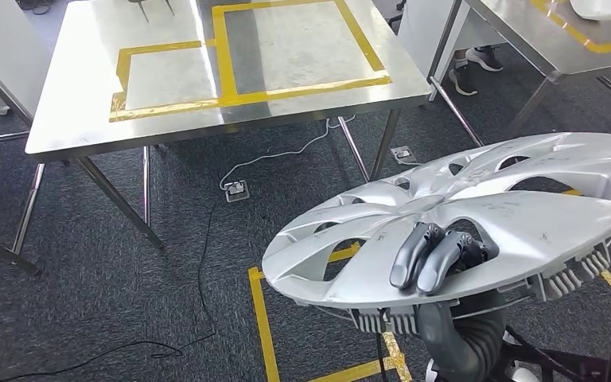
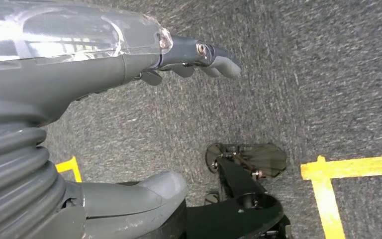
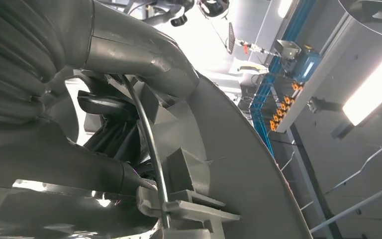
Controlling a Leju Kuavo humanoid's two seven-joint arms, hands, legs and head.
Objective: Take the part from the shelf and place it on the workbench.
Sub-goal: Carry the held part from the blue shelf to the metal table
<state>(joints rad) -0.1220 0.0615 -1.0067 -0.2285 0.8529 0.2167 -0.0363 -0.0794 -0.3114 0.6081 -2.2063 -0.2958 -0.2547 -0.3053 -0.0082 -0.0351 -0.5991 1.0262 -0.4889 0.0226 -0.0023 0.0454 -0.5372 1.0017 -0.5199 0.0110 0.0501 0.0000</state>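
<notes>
Low and right in the head view, a silver hubcap (image 1: 477, 215) (tilted) is gripped by the right hand (image 1: 433, 256), fingers through an opening. Empty, the left hand (image 2: 199, 57) hangs with fingers loosely extended. Beyond, upper left, a taped workbench (image 1: 87, 87) is seen.

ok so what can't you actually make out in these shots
- Head view: the palm and thumb of the right robot hand sit under the silver plastic wheel cover, so how firm the hold is stays unclear.
- Head view: the wheel cover's right side is cut off by the picture edge.
- Head view: the white object on the second steel table is cropped by the top edge, unidentifiable.
- Left wrist view: the left robot hand hangs over carpet; its fingertips are blurred.
</notes>
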